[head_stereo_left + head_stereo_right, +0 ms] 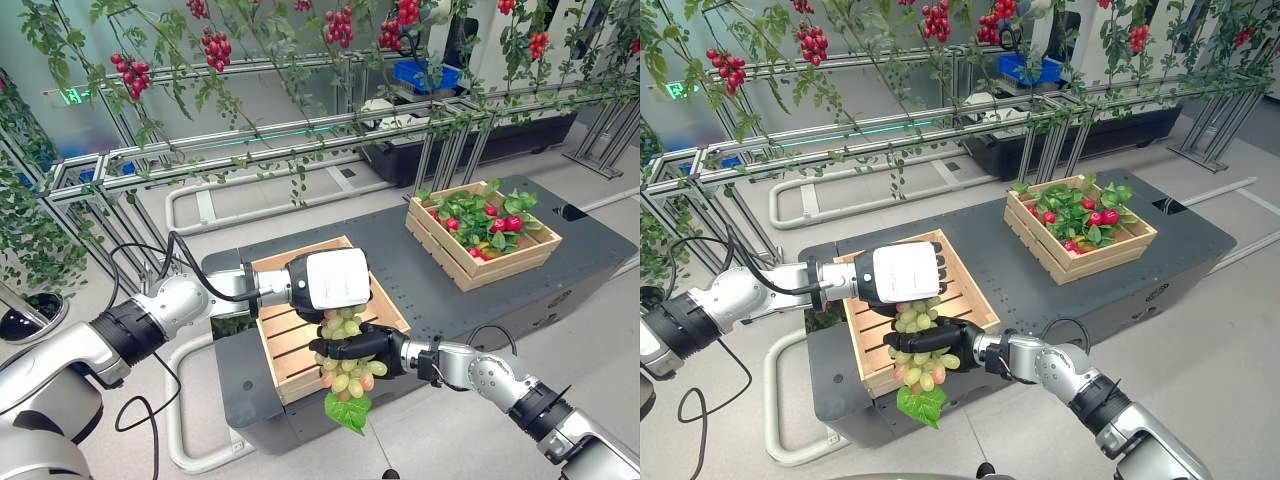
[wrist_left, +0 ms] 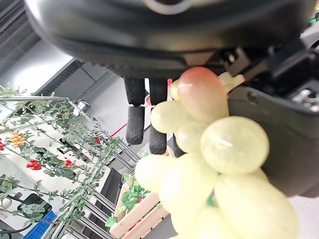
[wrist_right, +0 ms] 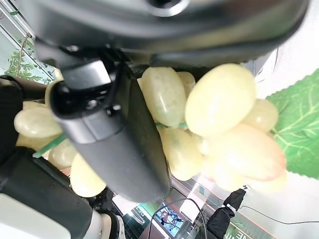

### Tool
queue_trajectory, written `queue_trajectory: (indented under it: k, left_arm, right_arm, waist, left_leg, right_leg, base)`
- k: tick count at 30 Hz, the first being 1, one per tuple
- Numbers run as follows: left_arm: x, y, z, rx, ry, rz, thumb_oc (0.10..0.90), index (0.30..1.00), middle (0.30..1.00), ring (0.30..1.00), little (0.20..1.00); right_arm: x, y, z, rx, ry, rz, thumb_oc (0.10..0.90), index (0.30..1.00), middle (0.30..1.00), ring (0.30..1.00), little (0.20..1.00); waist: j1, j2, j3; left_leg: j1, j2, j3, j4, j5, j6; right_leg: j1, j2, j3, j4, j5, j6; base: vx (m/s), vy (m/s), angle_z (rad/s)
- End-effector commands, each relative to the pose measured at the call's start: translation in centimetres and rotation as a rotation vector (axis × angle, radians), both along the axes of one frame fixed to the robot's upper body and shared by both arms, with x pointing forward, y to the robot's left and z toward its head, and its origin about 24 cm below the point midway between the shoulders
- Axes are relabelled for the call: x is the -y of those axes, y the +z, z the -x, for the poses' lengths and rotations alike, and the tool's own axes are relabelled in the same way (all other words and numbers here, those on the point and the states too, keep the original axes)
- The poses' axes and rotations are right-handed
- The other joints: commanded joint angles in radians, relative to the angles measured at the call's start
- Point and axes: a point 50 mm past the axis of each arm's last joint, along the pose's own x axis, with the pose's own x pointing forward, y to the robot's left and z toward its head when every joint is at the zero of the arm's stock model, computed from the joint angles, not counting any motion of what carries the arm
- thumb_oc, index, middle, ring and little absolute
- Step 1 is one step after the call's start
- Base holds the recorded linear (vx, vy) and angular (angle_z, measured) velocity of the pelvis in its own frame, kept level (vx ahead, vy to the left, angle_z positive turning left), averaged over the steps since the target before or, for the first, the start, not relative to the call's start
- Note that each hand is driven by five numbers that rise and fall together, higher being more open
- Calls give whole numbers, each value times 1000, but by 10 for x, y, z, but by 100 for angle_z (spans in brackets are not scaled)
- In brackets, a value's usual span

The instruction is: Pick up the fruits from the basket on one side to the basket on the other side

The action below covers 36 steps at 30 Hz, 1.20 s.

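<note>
Left robot hand (image 1: 325,280) reaches in from the left over the near wooden crate (image 1: 290,335), which sits at the front left of the dark tabletop (image 1: 400,275). The hand is at the top of a bunch of green grapes (image 1: 345,375). In the left wrist view the grapes (image 2: 209,164) press against its palm while two fingers (image 2: 134,124) stand straight past the fruit; whether the thumb pinches the stem cannot be told.

The bunch hangs at the crate's front right corner, partly over the edge, with a green leaf (image 1: 348,410) dangling below it, past the tabletop's front edge.

Right robot hand (image 1: 355,347) comes in from the lower right at mid-height of the bunch. Its dark fingers wrap across the grapes: grasping. The right wrist view shows one finger (image 3: 114,139) lying tight over the fruit (image 3: 219,99).

Far right: a second wooden crate (image 1: 480,250) on the tabletop's back right part, well apart from the first, holding red fruits (image 1: 505,223) among green leaves.

Behind the tabletop, a metal frame (image 1: 300,140) carries vines with red berry clusters (image 1: 215,48).
</note>
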Motion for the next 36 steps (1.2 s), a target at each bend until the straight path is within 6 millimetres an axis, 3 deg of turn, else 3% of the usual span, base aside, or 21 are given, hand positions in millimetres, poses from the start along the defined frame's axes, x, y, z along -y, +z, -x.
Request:
queue_trajectory:
  k: [1, 9, 16, 27, 30, 31, 34, 36]
  left_arm:
    - [15, 47, -18, 146, 3, 213, 800, 900, 900, 900, 900]
    - [0, 45, -22, 162, 74, 202, 800, 900, 900, 900, 900]
    - [-25, 45, -29, 191, 153, 194, 800, 900, 900, 900, 900]
    - [-92, 56, -39, 230, 406, 225, 800, 900, 900, 900, 900]
    - [-101, 58, -39, 239, 452, 254, 800, 900, 900, 900, 900]
    - [-116, 64, -39, 250, 520, 334, 800, 900, 900, 900, 900]
    - [-130, 73, -39, 247, 603, 505, 800, 900, 900, 900, 900]
    - [-144, 75, -37, 194, 685, 736, 800, 900, 900, 900, 900]
  right_arm:
    - [-24, 65, -27, 155, -28, -354, 400, 300, 300, 300, 300]
    - [-9, 61, -31, 176, -72, -326, 400, 300, 300, 300, 300]
    - [13, 55, -35, 187, -130, -292, 400, 300, 300, 300, 300]
    - [57, 38, -35, 147, -282, -262, 400, 300, 300, 300, 300]
    - [63, 36, -34, 147, -307, -265, 400, 300, 300, 300, 300]
    - [70, 35, -34, 153, -339, -265, 400, 300, 300, 300, 300]
    - [77, 34, -34, 176, -376, -258, 400, 300, 300, 300, 300]
    - [82, 36, -34, 227, -425, -254, 400, 300, 300, 300, 300]
  waist:
    - [8, -13, -37]
    - [4, -14, -40]
    - [-4, -11, -44]
    - [-16, -1, -46]
    - [-18, 1, -46]
    - [-19, 2, -43]
    - [-19, 3, -41]
    - [-17, 2, -35]
  left_leg:
    - [14, 2, -47, 2, -111, -7]
    - [14, 4, -40, 2, -109, -9]
    - [14, 6, -29, 2, -108, -10]
    - [12, 10, -12, 2, -104, -15]
    - [11, 11, -11, 2, -103, -15]
    - [10, 11, -10, 2, -102, -16]
    - [7, 12, -10, 2, -101, -17]
    - [5, 12, -10, 2, -101, -16]
  right_leg:
    - [96, -52, -30, 2, -121, 47]
    - [93, -52, -26, 2, -116, 49]
    - [89, -52, -22, 2, -113, 50]
    - [83, -56, -18, 2, -107, 53]
    - [81, -56, -16, 2, -106, 54]
    - [79, -56, -14, 2, -105, 53]
    - [76, -56, -12, 2, -104, 53]
    - [74, -55, -9, 2, -105, 50]
  base:
    - [0, 0, 0]
    - [0, 0, 0]
    - [0, 0, 0]
    - [0, 0, 0]
    - [0, 0, 0]
    - [0, 0, 0]
    - [0, 0, 0]
    - [-7, -8, -2]
